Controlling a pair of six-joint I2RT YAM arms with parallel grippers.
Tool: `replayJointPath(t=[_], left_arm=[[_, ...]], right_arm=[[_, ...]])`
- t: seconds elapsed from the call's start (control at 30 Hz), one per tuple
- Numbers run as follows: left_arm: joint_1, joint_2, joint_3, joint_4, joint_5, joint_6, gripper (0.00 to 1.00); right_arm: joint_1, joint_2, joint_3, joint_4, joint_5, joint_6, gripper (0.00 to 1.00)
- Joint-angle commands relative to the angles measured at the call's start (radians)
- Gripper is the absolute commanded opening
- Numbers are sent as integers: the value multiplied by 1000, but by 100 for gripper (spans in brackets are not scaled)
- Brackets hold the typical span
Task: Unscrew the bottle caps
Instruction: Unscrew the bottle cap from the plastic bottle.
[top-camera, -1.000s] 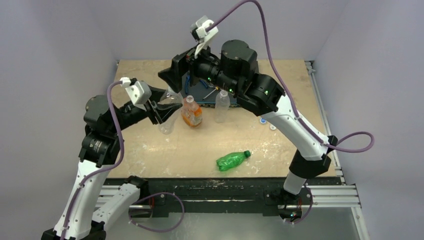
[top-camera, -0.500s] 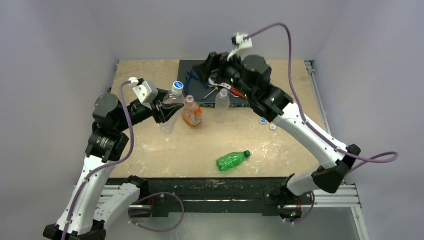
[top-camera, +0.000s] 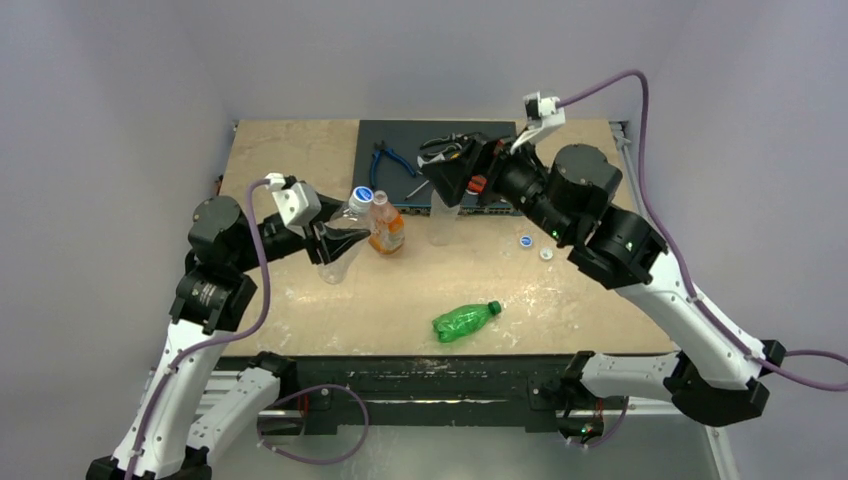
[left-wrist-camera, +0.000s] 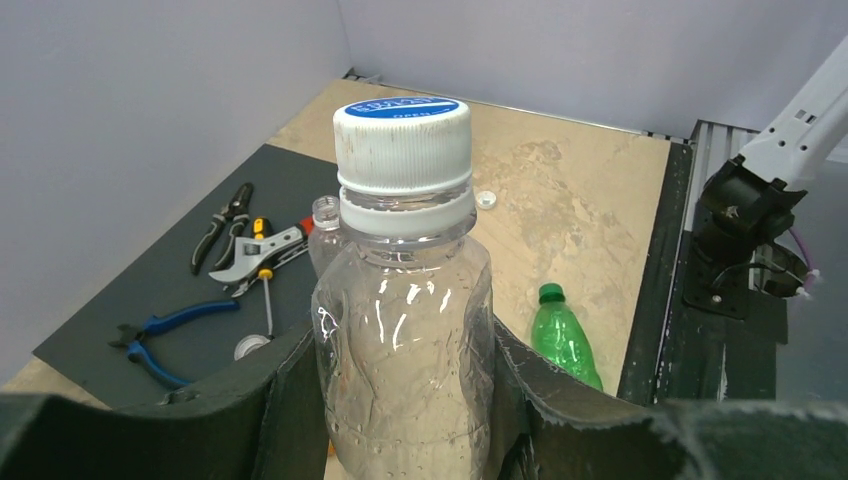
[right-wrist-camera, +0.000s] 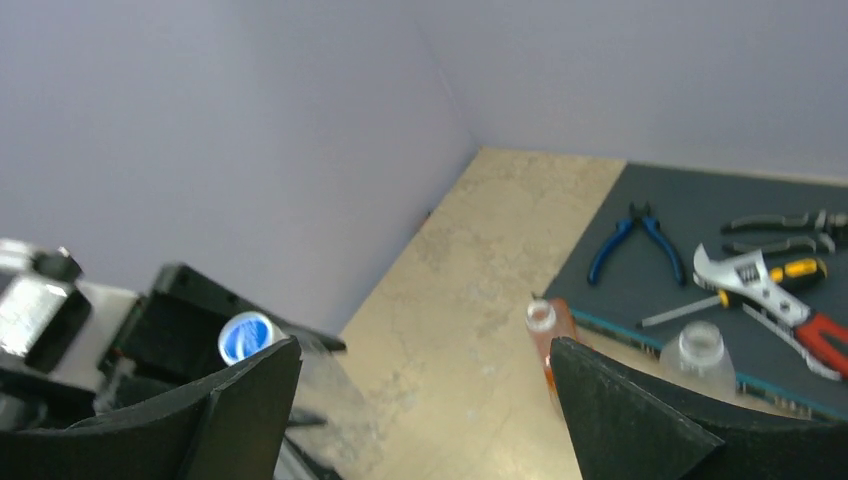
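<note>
i see my left gripper (left-wrist-camera: 400, 380) clenched around the clear bottle (left-wrist-camera: 405, 290), tilted just beside the orange-label bottle (top-camera: 384, 228), its white cap (left-wrist-camera: 402, 140) on. my right gripper (right-wrist-camera: 425, 360) stands wide released, holding nothing, over the tool mat (top-camera: 390, 135).

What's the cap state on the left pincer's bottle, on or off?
On. The white cap sits on the neck of the clear bottle.

glossy clear plastic bottle (left-wrist-camera: 405, 350), ribbed white plastic cap (left-wrist-camera: 402, 145), matt mat (top-camera: 395, 135).
</note>
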Motion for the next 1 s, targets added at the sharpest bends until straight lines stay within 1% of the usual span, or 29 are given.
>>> replayJointPath(t=[0.0,0.1,0.17,0.23,0.3,0.37,0.47,0.7,0.83,0.9,0.97], left_arm=[[4,31,-2,34,52,-13,0],[4,47,-9,81,23,-44,0],[4,59,-18,138,-18,-84,0],[4,87,1,164,-21,-103,0],[4,121,34,153,-1,-112,0],[4,144,60,113,26,-104,0],[4,124,57,74,44,-77,0],[4,82,26,101,68,-117,0],[4,84,15,161,43,-179,0],[4,90,17,166,24,-188,0],[4,93,16,162,-8,-187,0]], right_arm=[[10,113,169,93,54,-138,99],[10,188,234,123,80,-133,99],[20,298,331,59,101,-122,99],[63,371,399,38,136,-128,99],[102,411,431,43,149,-144,99],[112,419,423,65,149,-144,99],[113,399,393,115,123,-145,99],[116,387,369,128,73,-135,97],[116,369,329,148,54,-118,90],[116,360,308,163,40,-107,86],[118,357,292,177,27,-98,85]])
